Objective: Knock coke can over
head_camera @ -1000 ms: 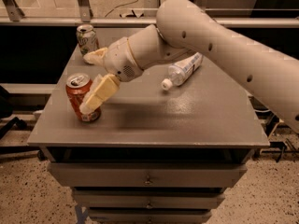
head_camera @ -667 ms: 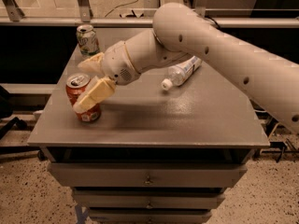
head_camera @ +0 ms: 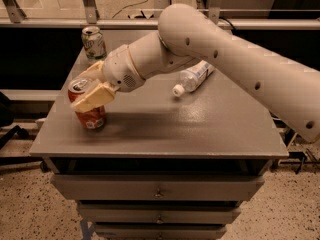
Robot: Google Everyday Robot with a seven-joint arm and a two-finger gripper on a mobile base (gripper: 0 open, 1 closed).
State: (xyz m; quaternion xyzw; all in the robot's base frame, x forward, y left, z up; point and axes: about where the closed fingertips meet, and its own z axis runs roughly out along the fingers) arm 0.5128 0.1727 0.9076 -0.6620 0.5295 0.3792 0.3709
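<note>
Reaching across the table (head_camera: pixel 200 129) from the right side, the arm (head_camera: pixel 225 49) has its hand (head_camera: pixel 82 90) at the coke can (head_camera: pixel 90 118), which stands near the front left corner. The hand is closing on the can. One pale finger (head_camera: pixel 97 96) lies across the upper part of the can on the side toward the camera, and the other finger is behind the can, so the silver top shows between them. The front finger seems to touch the can, but I cannot tell if the hand really presses on it.

I judge that the task is not yet finished. The can is on its base, upright or nearly so; maybe the top leans a little to the left, but this is not sure. The approach is done and what is left is to finish closing the grip and lift the can off the table.

Other things are well apart from the work. A green-and-white can (head_camera: pixel 93 42) stands upright at the back left corner, behind the hand. A clear plastic bottle (head_camera: pixel 192 77) lies on its side near the middle back, partly under the arm. Nothing stands between the hand and the coke can. To the left of the can there is only little table before the edge, so a strong push in that direction could send it off the table. Below the top there are drawers (head_camera: pixel 157 186).
</note>
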